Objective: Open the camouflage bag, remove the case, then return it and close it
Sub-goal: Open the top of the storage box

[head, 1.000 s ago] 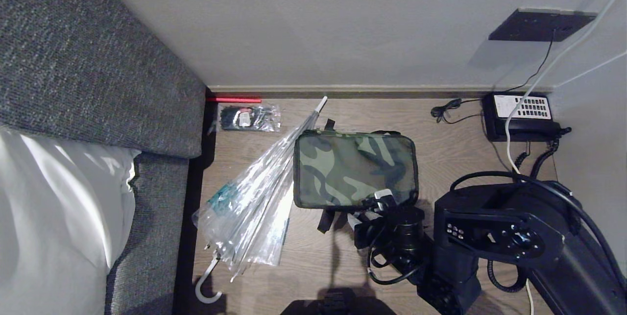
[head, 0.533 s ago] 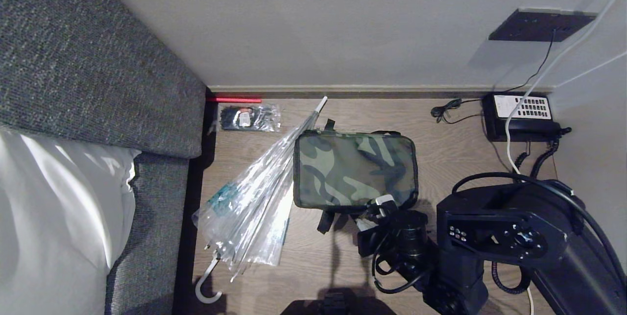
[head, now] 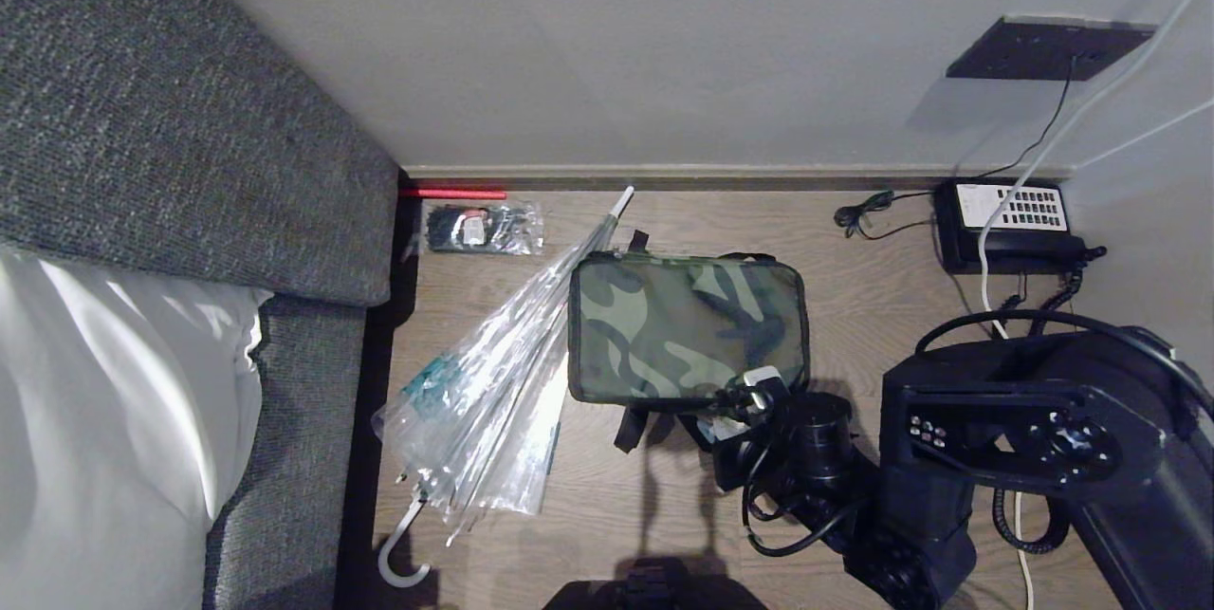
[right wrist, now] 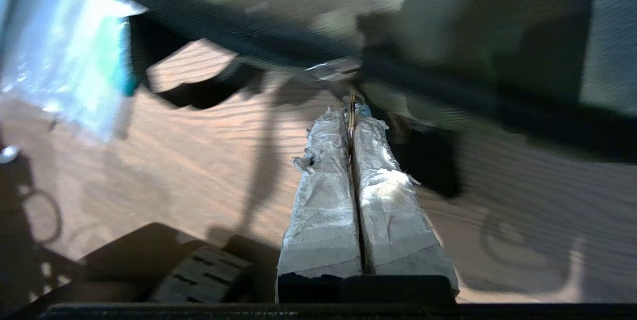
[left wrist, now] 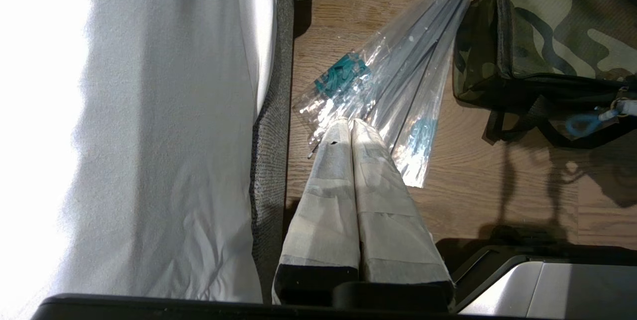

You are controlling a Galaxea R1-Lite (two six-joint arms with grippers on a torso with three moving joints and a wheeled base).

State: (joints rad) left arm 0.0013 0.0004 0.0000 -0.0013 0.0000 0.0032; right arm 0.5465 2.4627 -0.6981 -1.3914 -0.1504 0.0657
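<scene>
The right pincer (head: 749, 394) is pinched shut on the zipper pull (right wrist: 334, 67), at five o'clock on the camouflage bag (head: 688, 325), lying sideways.

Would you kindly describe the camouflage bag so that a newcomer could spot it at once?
Start at the grey upholstered sofa on the left, then cross the wooden floor toward the black-and-white telephone. Midway lies the boxy green-brown-black camouflage fabric bag, zipped shut. The clear plastic umbrella beside it is see-through; only the bag bears a camouflage pattern.
</scene>
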